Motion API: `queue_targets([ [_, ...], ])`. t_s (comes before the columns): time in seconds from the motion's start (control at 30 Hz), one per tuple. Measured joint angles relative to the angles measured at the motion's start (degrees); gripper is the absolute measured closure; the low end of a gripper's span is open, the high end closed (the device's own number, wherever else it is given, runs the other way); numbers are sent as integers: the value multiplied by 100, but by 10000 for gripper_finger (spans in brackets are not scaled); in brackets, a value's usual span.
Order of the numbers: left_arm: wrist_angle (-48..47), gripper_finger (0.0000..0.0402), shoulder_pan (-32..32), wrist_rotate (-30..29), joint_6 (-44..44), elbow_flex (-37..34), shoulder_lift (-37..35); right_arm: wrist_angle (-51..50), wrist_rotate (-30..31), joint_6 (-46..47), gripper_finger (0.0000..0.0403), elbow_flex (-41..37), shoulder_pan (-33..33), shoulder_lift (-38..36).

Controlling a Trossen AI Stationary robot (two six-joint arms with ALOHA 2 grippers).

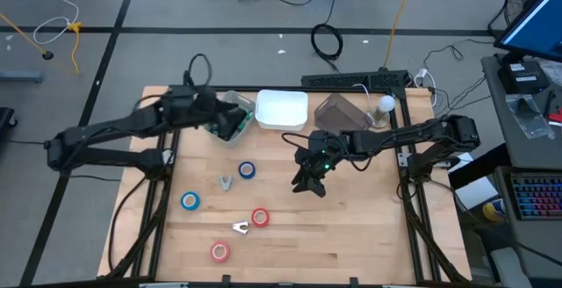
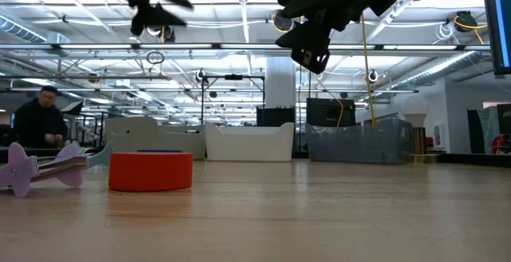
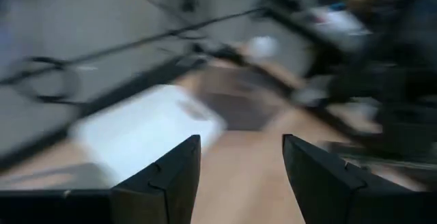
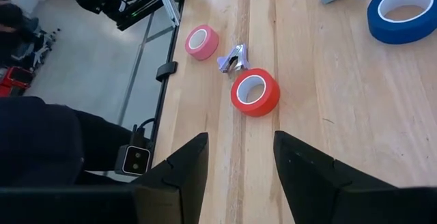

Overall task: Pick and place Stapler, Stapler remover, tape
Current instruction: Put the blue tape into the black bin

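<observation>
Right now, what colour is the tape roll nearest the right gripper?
Blue with a white centre: the tape roll, clearest in the high view, left of the right gripper.

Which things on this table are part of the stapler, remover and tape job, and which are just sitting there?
Job things: blue tape, second blue tape, red tape, pink tape, two staple removers, white bin.

Lying about: grey bin, white bulb-like thing, floor cables.

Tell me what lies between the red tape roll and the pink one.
A small stapler remover lies between the red tape roll and the pink roll, close beside the red one. The high view shows it.
</observation>
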Motion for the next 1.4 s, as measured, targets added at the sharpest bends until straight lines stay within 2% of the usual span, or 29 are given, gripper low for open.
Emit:
queue_targets([
  [0.17, -79, 190, -531, 900, -818, 4, -423, 0, 9, -140, 242, 0, 0, 0],
  [0.3, -353, 190, -1010, 1571, -1307, -1, -498, 0, 14, -220, 242, 0, 0, 0],
  [0.4, -504, 190, -1478, 1753, -1572, -2, -452, 1, 16, -272, 241, 0, 0, 0],
  [0.5, -704, 190, -1971, 1520, -1852, -4, -343, 2, 19, -272, 242, 0, 0, 0],
  [0.7, -1399, 190, -2791, 642, -2860, -4, 31, 1, 19, -271, 241, 0, 0, 0],
  [0.97, -2460, 190, -3413, -83, -4509, -7, 718, 115, 21, -311, 242, 0, -8, 0],
  [1.23, -3617, 190, -3735, -283, -6053, -7, 1241, 81, 441, -364, 243, -2, -163, -73],
  [1.4, -4244, 190, -4232, -235, -6831, -8, 1279, -171, 634, -488, 241, -56, -164, -287],
])
